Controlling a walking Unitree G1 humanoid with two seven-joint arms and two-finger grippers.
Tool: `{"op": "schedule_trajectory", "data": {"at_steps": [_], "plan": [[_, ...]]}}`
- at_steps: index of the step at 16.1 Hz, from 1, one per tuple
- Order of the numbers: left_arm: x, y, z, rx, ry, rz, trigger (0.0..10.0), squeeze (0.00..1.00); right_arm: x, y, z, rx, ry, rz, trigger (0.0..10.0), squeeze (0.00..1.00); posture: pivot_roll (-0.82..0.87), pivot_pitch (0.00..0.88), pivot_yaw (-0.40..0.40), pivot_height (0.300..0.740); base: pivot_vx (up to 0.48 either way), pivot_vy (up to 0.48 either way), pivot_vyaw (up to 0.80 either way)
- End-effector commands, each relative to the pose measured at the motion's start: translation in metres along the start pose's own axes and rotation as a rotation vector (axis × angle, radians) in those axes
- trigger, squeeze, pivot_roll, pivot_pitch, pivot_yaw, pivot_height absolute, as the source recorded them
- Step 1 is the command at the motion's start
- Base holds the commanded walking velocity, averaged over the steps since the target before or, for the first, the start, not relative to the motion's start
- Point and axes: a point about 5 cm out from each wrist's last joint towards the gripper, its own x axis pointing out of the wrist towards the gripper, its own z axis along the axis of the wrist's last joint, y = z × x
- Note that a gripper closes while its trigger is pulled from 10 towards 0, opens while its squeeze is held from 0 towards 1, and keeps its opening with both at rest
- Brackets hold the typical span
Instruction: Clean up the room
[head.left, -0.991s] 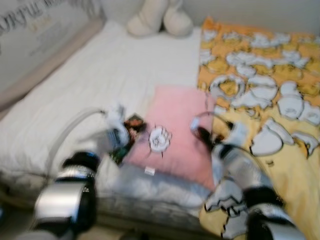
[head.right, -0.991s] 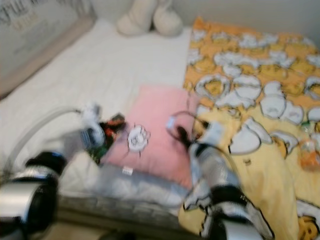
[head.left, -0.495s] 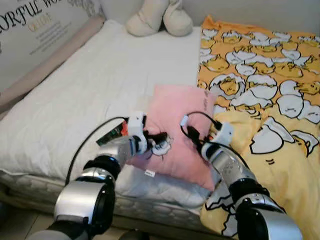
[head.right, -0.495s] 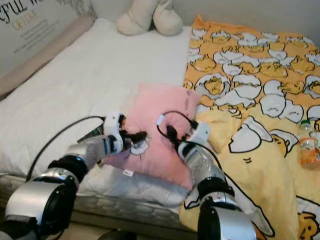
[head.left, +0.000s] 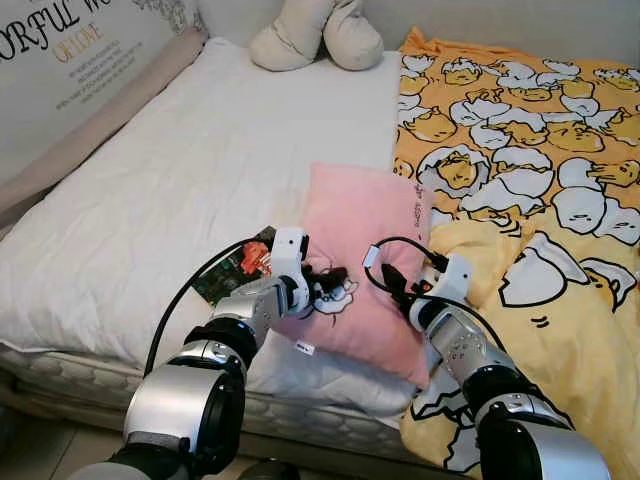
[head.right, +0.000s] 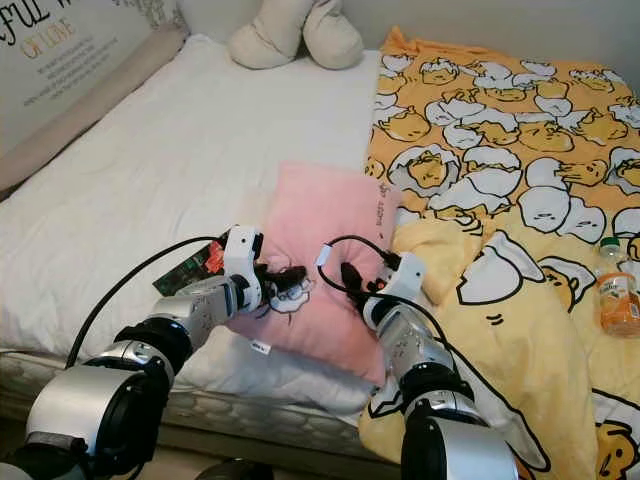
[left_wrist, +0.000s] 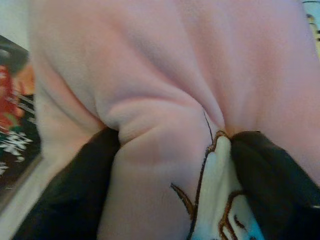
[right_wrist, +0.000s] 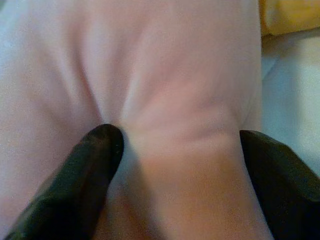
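From the left eye view, a pink pillow (head.left: 365, 260) lies on the white bed (head.left: 180, 190), its near corner toward the bed's front edge. The left pincer (head.left: 325, 283) presses into the pillow's near left part, right at a small white cartoon patch (head.left: 336, 293), and the right pincer (head.left: 393, 283) presses into the pillow's near right part. A dark snack packet (head.left: 240, 270) lies flat on the sheet just left of the pillow. A yellow patterned blanket (head.left: 520, 150) touches the pillow's right edge, and a beige plush toy (head.left: 315, 35) sits well beyond the pillow at the head of the bed.

From the right eye view, a drink bottle (head.right: 616, 290) rests on the blanket, well to the right of the pillow.

In the left wrist view, the two black fingers (left_wrist: 75, 195) are spread, with a bulge of pink fabric (creased at both tips) pushed up between them, so the left pincer is grasping the pillow.

In the right wrist view, the fingers (right_wrist: 80, 185) likewise pinch a fold of the pillow.
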Motion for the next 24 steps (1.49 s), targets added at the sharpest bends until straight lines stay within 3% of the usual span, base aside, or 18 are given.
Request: {"op": "schedule_trajectory", "data": {"at_steps": [1, 7, 15, 20, 22, 24], "plan": [[-0.001, 0.004, -0.005, 0.019, 0.019, 0.039, 0.0, 0.00, 0.002, 0.005, -0.009, 0.005, 0.044, 0.016, 0.0, 0.00, -0.05, 0.000, 0.056, 0.740, 0.000, 0.000, 0.00], [-0.009, 0.022, -0.007, -0.051, -0.012, 0.069, 0.0, 0.00, -0.001, -0.001, -0.008, 0.084, 0.004, 0.023, 0.0, 0.00, -0.04, 0.000, 0.049, 0.740, 0.000, 0.000, 0.00], [-0.002, 0.005, -0.016, -0.029, -0.004, 0.000, 0.0, 0.00, -0.005, -0.011, -0.011, 0.160, -0.022, 0.010, 0.0, 0.00, -0.05, 0.000, 0.052, 0.740, 0.000, 0.000, 0.00], [-0.003, 0.007, -0.001, -0.047, -0.082, 0.011, 0.0, 0.00, -0.010, -0.021, -0.019, 0.160, -0.013, -0.022, 0.0, 0.00, -0.05, 0.000, 0.057, 0.740, 0.000, 0.000, 0.00], [-0.005, 0.008, 0.014, -0.013, -0.136, 0.004, 0.0, 0.00, -0.008, -0.017, -0.013, 0.142, -0.041, -0.002, 0.0, 0.00, -0.06, 0.000, 0.058, 0.740, 0.000, 0.000, 0.00], [-0.006, 0.005, 0.037, 0.091, -0.224, -0.008, 0.0, 0.00, -0.008, -0.015, -0.006, 0.079, -0.058, 0.000, 0.0, 0.00, -0.05, 0.000, 0.056, 0.740, 0.000, 0.000, 0.00]]}}
